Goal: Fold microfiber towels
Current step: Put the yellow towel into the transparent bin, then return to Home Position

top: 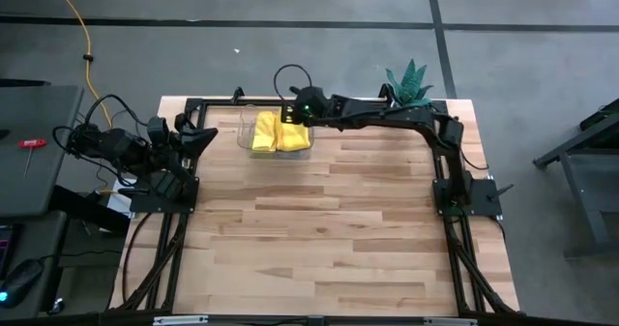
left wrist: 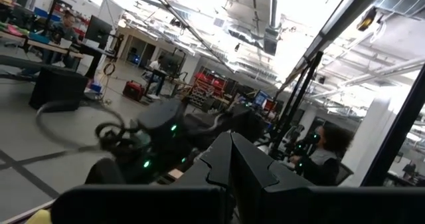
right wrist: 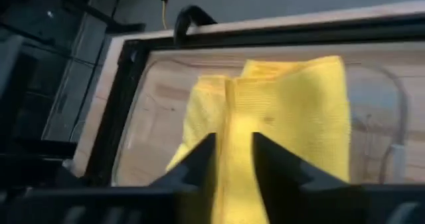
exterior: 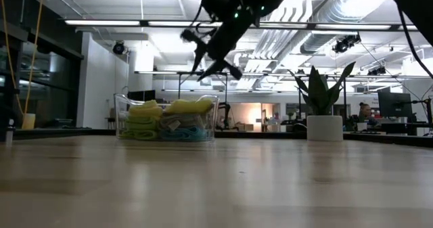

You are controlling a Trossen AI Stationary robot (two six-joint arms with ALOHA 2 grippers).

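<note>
We see the microfiber towels (exterior: 166, 122) stacked folded in the clear plastic tray (top: 242, 133) at the far edge of the worktop (top: 319, 229), left of centre, with two yellow ones (top: 279, 133) on top and lime green and teal-blue layers showing beneath through the tray wall. The right end effector (right wrist: 233, 159) hangs just above the yellow pile, its fingers slightly apart with nothing between them. The left end effector (left wrist: 232, 167) is parked at the worktop's far left corner, fingers together and empty.

We judge the stack itself to be the main risk. If the right arm lowers again with its fingers this close to the plush, a fingertip could snag the top fold and drag it open, or lift the cloth out as the arm rises. A sideways sweep low over the tray could catch its wall and shove it towards the far edge.

The green potted plant (top: 410, 80) stands at the far right corner, close beside the right arm's reach, so a wide swing that way could clip its leaves. The black frame rail (right wrist: 279, 31) runs just behind the tray.
</note>
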